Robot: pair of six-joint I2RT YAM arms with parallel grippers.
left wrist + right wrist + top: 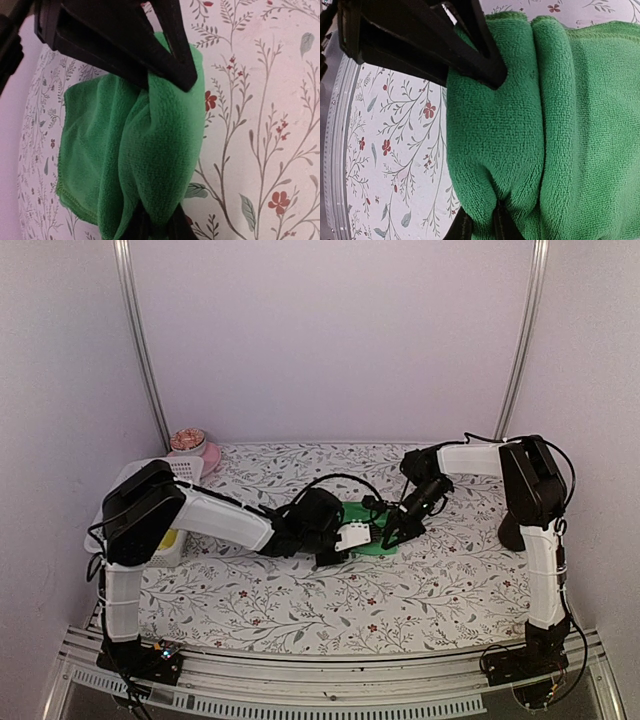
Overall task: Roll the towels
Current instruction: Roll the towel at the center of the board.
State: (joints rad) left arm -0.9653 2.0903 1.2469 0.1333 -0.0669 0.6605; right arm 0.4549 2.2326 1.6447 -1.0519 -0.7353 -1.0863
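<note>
Towel (380, 545), bright green, lies bunched near counter (300, 610) centre. Left fingers (165, 60) pinch its rolled fold from 9 o'clock, right fingers (470, 55) from 3 o'clock, both closed narrow on cloth. Uneven pulls could skew or unravel the loose roll.

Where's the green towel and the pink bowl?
Bright green cloth towel (87, 145), left wrist view, on its flat left part.
Round pink bowl (208, 456), top external view, on its outer wall.
</note>
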